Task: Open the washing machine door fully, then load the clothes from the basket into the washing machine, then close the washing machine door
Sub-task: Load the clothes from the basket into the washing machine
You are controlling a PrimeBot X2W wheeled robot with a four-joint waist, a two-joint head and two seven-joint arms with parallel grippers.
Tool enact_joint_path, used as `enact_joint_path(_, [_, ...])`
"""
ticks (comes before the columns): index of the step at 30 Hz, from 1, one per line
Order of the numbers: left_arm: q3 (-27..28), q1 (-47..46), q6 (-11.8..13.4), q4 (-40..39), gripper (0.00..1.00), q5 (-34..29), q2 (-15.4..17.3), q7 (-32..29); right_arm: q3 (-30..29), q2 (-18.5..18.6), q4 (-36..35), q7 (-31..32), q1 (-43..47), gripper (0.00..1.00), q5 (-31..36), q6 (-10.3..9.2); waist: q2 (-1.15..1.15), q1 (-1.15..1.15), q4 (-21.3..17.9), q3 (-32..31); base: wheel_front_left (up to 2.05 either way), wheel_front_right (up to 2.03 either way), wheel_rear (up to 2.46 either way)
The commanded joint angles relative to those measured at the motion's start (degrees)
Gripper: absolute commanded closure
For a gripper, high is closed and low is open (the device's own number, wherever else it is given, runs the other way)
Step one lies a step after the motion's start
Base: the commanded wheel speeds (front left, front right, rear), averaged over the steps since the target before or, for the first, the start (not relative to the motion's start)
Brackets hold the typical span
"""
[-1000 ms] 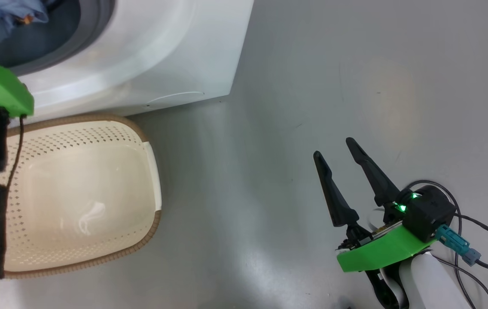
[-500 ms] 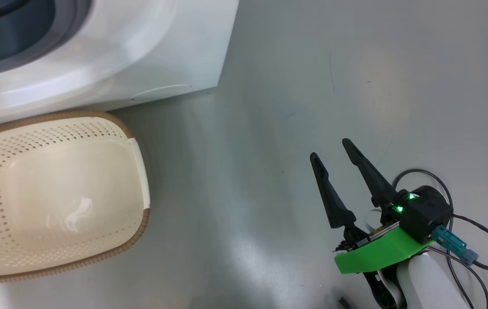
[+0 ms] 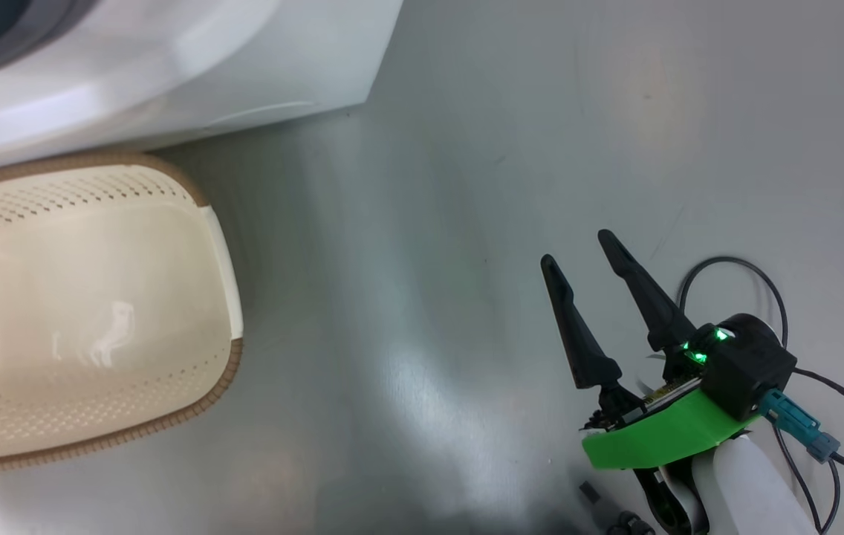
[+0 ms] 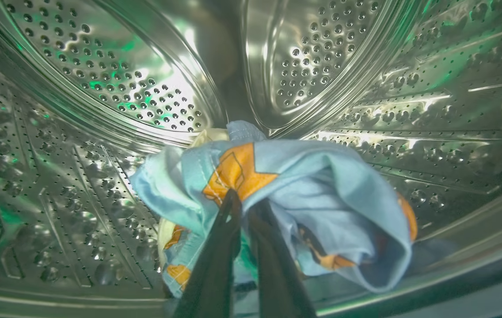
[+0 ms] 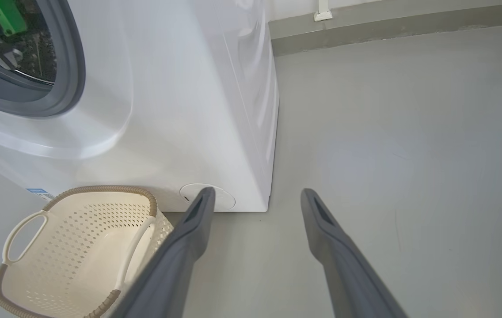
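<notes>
Clothes - left wrist view: a light blue bundle with orange prints sits inside the perforated steel drum, and a cream piece peeks out at its far edge. The left fingers are pinched almost together on a fold of the blue cloth near the bundle's middle. I cannot tell whether the bundle touches the drum wall below it.

Head view: the white front of the washing machine is at the far left. The basket stands on the grey floor just near of the machine's base, its smooth cream bottom showing. At the near right, well apart from the basket, the right fingers are spread wide over the floor and hold nothing. A black cable loops beside the wrist.

Right wrist view: the two dark fingers stand wide apart - only floor between them. The left tip overlaps the round service flap low on the machine. The basket is at the near left, beside a blue label. A grey gasket rings the opening at the far left.
</notes>
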State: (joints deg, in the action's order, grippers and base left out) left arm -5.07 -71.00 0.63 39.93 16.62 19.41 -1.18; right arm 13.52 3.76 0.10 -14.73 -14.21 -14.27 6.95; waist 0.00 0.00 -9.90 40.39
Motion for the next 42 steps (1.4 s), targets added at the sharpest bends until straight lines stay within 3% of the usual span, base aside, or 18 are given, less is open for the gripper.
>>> enact_joint_path(1, [0.66,-1.74,-0.24,-0.49,1.00,0.11,3.49,0.65,0.77,-0.39,-1.66,-0.27,0.82,0.00,-0.08,0.54,0.00,0.00,0.23,2.06,0.00,0.00,0.00])
enact_joint_path(15, [-1.72,-11.27,-3.14,4.30,1.00,-1.63,5.58,10.18,1.43,-0.63,-1.67,-0.27,0.61,0.00,-0.05,0.54,0.00,0.00,0.11,5.34,0.00,0.00,0.00])
enact_joint_path(32, [-4.19,-16.58,-4.73,15.58,1.00,-0.54,4.39,4.46,2.48,-0.76,-0.52,-0.27,0.80,0.00,-0.39,0.54,0.00,0.00,-1.13,4.83,0.00,0.00,0.00])
enact_joint_path(40, [-5.14,-17.24,-4.61,17.46,1.00,-0.70,4.37,6.82,2.58,-0.80,-0.17,-0.27,1.05,0.00,-0.35,0.54,0.00,0.00,-1.10,4.06,0.00,0.00,0.00])
enact_joint_path(41, [-5.19,-17.33,-4.50,17.57,0.60,-0.68,4.34,7.31,2.62,-0.80,-0.14,-0.27,1.06,0.00,-0.35,0.54,0.00,0.00,-1.14,3.98,0.00,0.00,0.00])
enact_joint_path(42, [-5.44,-17.35,-4.46,17.75,0.00,-0.85,4.34,7.68,2.62,-0.80,-0.14,-0.27,1.05,0.00,-0.35,0.54,0.00,0.00,-1.14,3.90,0.00,0.00,0.00])
